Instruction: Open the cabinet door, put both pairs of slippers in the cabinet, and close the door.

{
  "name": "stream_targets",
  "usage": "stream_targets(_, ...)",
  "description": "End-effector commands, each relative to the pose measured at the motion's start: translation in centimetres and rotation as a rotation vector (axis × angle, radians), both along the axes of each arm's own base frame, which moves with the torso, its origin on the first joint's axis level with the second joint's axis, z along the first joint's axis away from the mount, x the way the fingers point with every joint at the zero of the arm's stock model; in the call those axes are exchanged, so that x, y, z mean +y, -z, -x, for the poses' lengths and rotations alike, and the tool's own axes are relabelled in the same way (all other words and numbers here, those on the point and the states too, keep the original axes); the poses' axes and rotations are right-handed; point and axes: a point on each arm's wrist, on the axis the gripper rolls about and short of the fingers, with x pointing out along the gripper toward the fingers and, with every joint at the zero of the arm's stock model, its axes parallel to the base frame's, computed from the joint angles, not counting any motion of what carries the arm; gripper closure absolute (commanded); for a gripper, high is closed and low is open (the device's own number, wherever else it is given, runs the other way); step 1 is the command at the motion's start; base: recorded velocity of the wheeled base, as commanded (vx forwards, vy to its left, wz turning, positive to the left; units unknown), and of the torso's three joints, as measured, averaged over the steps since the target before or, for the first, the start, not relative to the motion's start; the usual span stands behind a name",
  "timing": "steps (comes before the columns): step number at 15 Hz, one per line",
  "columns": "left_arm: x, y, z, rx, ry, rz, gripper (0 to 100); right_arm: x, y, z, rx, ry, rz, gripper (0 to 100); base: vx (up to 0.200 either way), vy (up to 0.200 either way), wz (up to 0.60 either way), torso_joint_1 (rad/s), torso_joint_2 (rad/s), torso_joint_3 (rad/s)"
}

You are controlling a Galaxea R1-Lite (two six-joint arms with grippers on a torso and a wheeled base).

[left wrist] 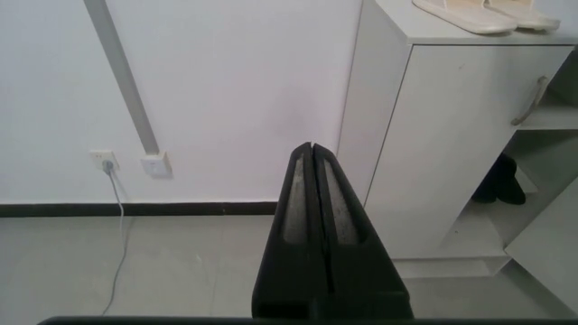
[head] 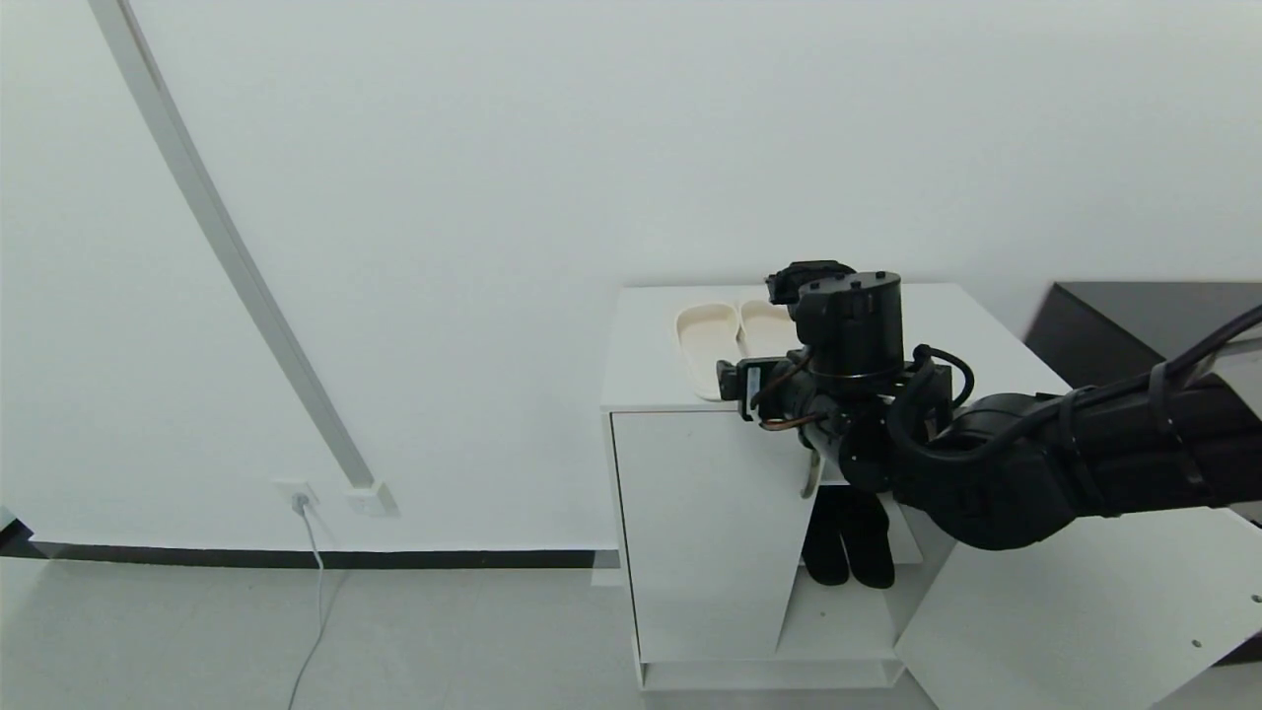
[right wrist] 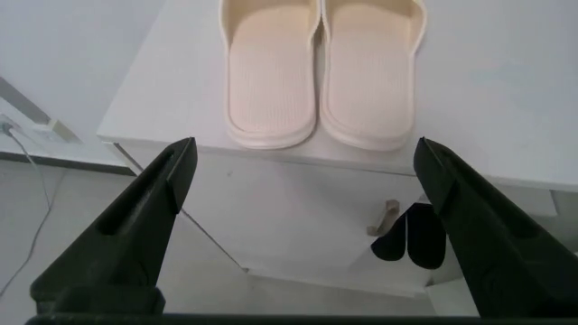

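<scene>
Cream slippers (right wrist: 321,68) atop cabinet (head: 710,513), wall socket (head: 294,490) left, cable (head: 318,582) trailing

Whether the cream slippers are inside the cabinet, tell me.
No, the cream slippers lie side by side on top of the cabinet, outside it.

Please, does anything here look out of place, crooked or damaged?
Nothing stands out. The cream slippers lie straight, side by side, on top of the cabinet; the black slippers sit inside, with the door open.
</scene>
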Motion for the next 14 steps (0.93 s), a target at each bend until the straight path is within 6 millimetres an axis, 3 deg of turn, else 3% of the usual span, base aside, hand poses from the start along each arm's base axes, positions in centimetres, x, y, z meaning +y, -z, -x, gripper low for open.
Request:
stream_targets(1, 0.0, 0.0, 0.0, 0.001, 0.0, 0.0, 100, 0.0, 0.3, 0.0, 0.006, 0.002, 0.008, 0, 0.2, 0.0, 0.0, 0.002, 0.0, 0.007)
stream_targets(8, 0.0, 0.0, 0.0, 0.001, 0.001, 0.0, 100, -0.2, 2.2, 0.3, 0.007, -0.044, 0.004, 0, 0.2, 0.0, 0.0, 0.004, 0.0, -0.002)
stream_targets(12, 0.0, 0.0, 0.0, 0.001, 0.001, 0.001, 100, 0.1, 4.5, -0.3, 0.021, -0.046, -0.006, 0, 0.2, 0.0, 0.0, 0.001, 0.0, 0.002)
stream_targets(14, 0.0, 0.0, 0.0, 0.0, 0.001, 0.003, 100, 0.3, 5.2, -0.5, 0.032, -0.05, 0.004, 0, 0.0, 0.0, 0.0, 0.0, 0.0, 0.0)
